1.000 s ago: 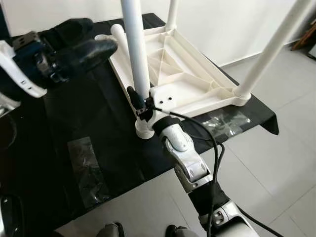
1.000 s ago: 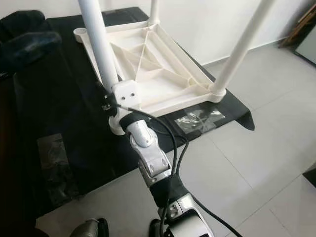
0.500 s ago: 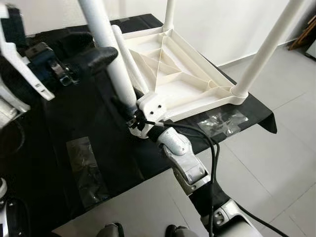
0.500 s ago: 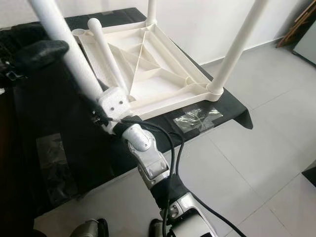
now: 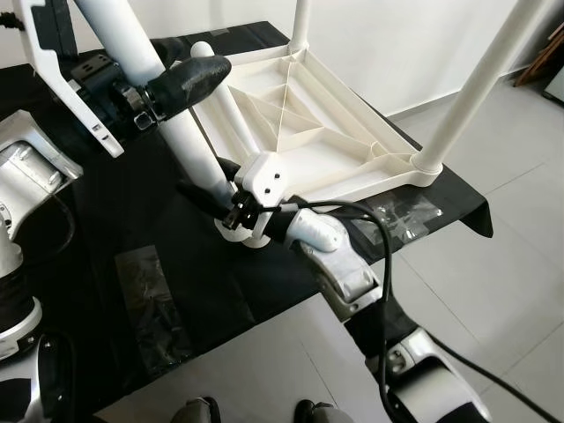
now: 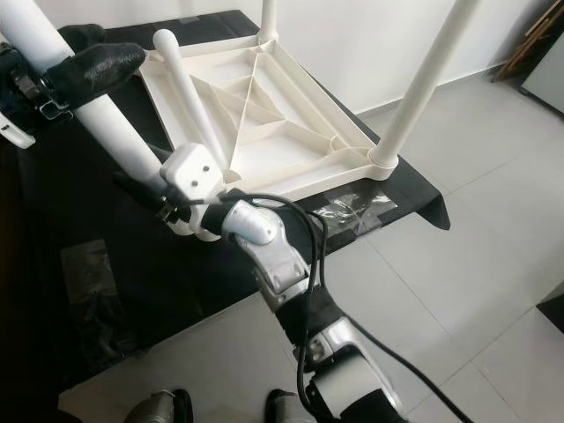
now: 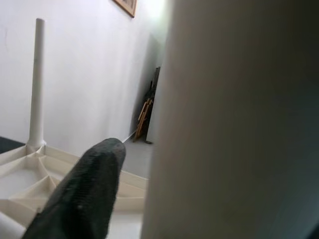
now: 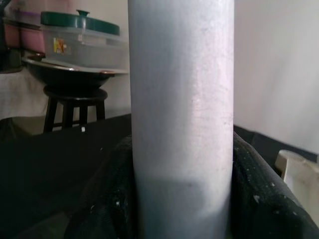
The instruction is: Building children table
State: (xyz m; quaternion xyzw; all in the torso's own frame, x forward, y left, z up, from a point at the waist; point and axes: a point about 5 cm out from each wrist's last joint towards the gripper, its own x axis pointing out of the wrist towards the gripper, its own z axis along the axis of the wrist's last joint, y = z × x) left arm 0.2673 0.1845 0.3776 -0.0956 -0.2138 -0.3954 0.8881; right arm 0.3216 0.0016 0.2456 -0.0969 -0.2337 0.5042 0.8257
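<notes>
Left eye view: right gripper (image 5: 225, 204) clamps tilted table leg (image 5: 176, 123) near base.

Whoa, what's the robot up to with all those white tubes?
It is putting together a small white plastic table, which lies upside down on a black cloth. Two legs already stand up from its far and right corners. The right gripper is clamped round the bottom of a tilted white leg at the near corner socket, and the left gripper holds the same leg higher up. A fourth leg lies loose on the underside.
</notes>
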